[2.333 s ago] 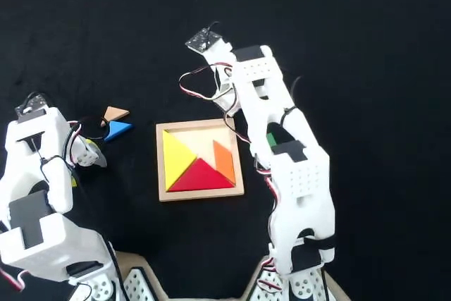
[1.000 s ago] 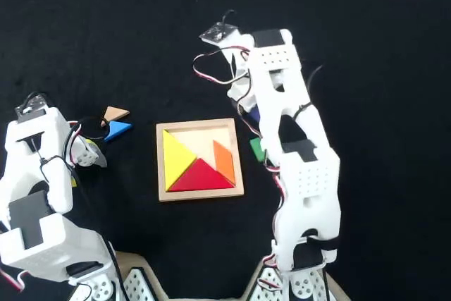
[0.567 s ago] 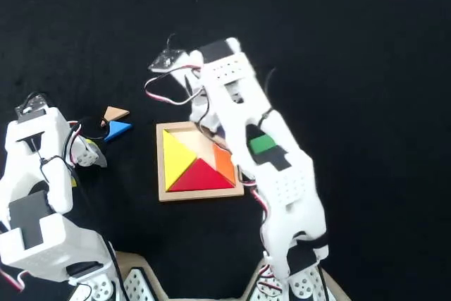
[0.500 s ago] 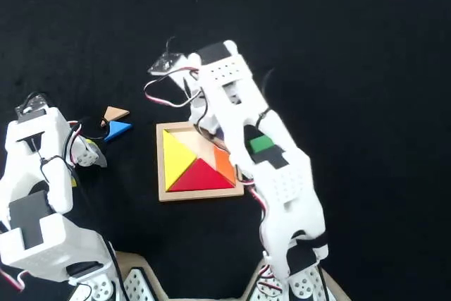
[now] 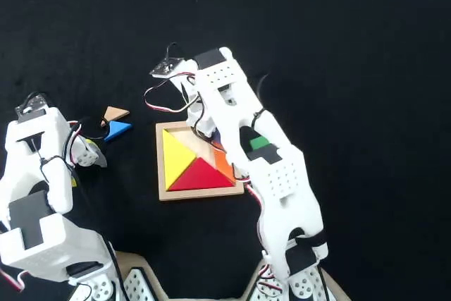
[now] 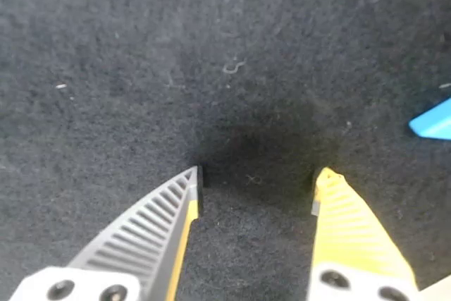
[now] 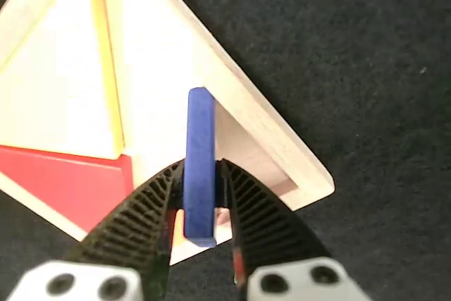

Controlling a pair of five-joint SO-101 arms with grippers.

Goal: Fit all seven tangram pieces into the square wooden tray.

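My right pincer [image 7: 201, 166] clamps a blue piece [image 7: 200, 121] on edge over the tray [image 7: 268, 128]; my left pincer [image 6: 259, 172] gapes, holding nothing.

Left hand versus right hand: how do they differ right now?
The left hand is open and empty; the right hand is shut on the dark blue piece, held on edge. The left hand hangs over bare black cloth; the right hand over the wooden tray. Both point downward.
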